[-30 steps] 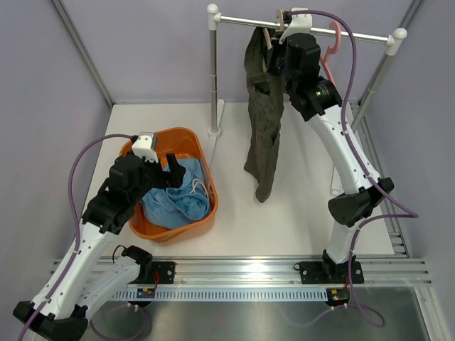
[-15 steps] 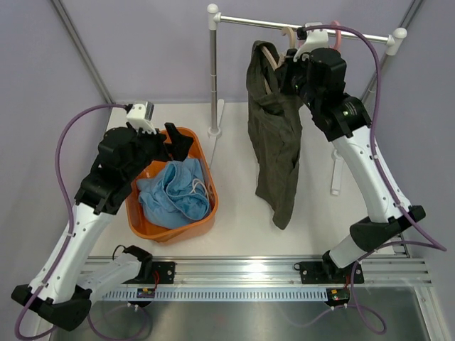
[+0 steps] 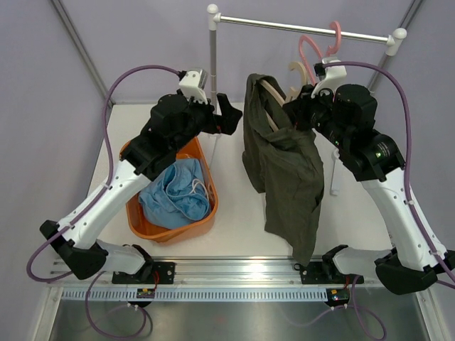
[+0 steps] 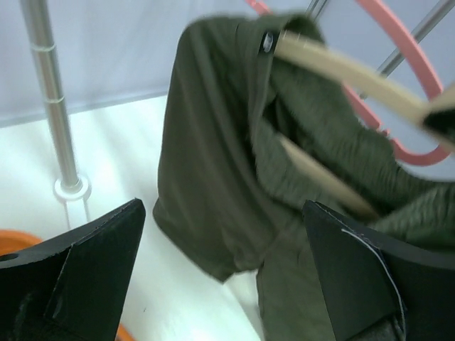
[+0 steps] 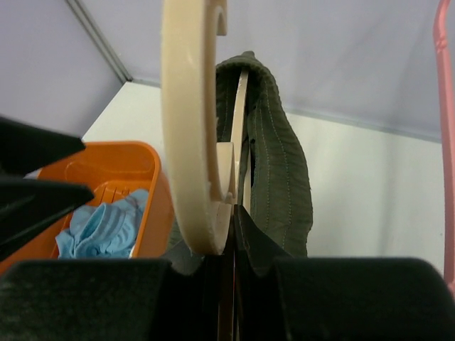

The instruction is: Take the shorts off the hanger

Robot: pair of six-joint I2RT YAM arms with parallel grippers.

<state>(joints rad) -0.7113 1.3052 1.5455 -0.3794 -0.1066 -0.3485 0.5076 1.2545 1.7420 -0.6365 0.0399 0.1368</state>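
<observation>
Lavender walls closed in a white surface, with the two arm bases bolted along its near edge. At the left stood an orange basket, and the light blue shorts lay crumpled inside it, loose and off any hanger. Above the basket's far right corner the left tool hung in the air with its fingers spread wide apart, gripping nothing; its wrist camera looked between them at the olive cloth just to its right. Just behind it the upright pole of the clothes rack rose from a round foot on the surface and carried a metal rail running off to the right. Right of the pole, the dark olive-green shorts hung limp from a cream hanger, their waistband draped over the hanger's arms and the legs trailing down toward the near side; whether the hem touched the surface could not be told. The cream hanger's hook was off the rail, held in open air nearer than it. The right tool was clamped tight on the neck of that hanger just below the hook, bearing hanger and garment together. Farther right, a bare pink hanger hung from the rail.
</observation>
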